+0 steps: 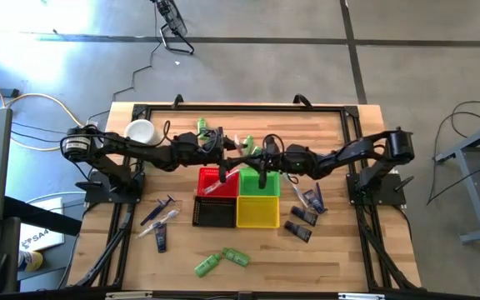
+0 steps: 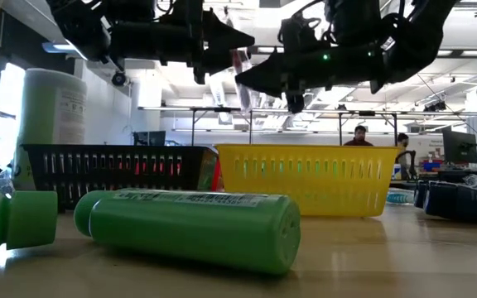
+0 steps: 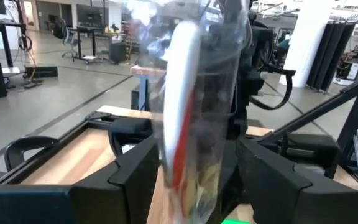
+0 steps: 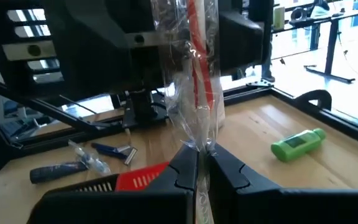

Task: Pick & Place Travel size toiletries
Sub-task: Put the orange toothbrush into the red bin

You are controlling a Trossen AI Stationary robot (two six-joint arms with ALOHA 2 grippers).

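Left gripper (image 1: 233,148): up above the baskets, meeting the other arm mid-table; fingers (image 3: 135,177) part open either side of a clear wrapped toothbrush (image 3: 185,118), not pinching it.

Right gripper (image 4: 199,163): fingers pressed together on the lower end of that same wrapper, so it hangs in the air between the two arms.

Baskets: red (image 1: 217,180), green (image 1: 261,185), black (image 1: 214,213), yellow (image 1: 257,212), packed in a square right below.

Other toiletries: green bottles (image 1: 222,261) near the front edge, dark tubes (image 1: 300,223) right of the baskets, razors and a tube (image 1: 159,230) on the left.

White cup (image 1: 140,132): back left corner.
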